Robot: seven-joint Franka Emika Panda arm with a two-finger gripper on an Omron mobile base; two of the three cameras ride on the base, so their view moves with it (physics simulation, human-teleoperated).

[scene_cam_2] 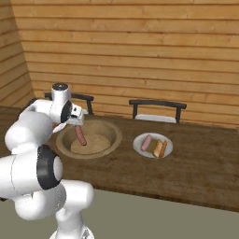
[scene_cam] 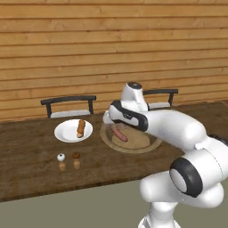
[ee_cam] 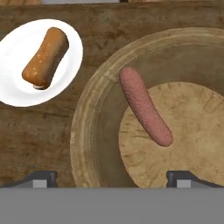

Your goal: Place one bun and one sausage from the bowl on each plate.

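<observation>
- While one sausage [ee_cam: 145, 108] is left lying in the bowl [ee_cam: 94, 118], both plates already carry food, so the task looks most of the way done.
- On the right plate [scene_cam_2: 139, 147] a sausage [scene_cam_2: 146, 142] and a bun [scene_cam_2: 160, 148] lie side by side; that plate appears finished.
- On the left plate [scene_cam: 62, 133] lies only a bun [scene_cam: 81, 128], so it lacks its sausage.
- Judging from this, what remains is to pick the bowl's sausage and set it beside the bun on the left plate.
- That sausage rests slantwise, partly on the bowl's sloping wall and partly on its flat floor, towards the bowl's left side.
- Over the table [scene_cam: 26, 169], the arm reaches forward from the base and bends down, the hand hanging above the bowl and looking nearly straight into it.
- At the end of it the gripper [ee_cam: 112, 178] stands with its jaws spread wide, holding nothing; its two fingertips [ee_cam: 41, 178] straddle the bowl's left rim, clear of the sausage.
- Two small shakers [scene_cam: 69, 161] stand on the near side of the left plate, away from the work.
</observation>
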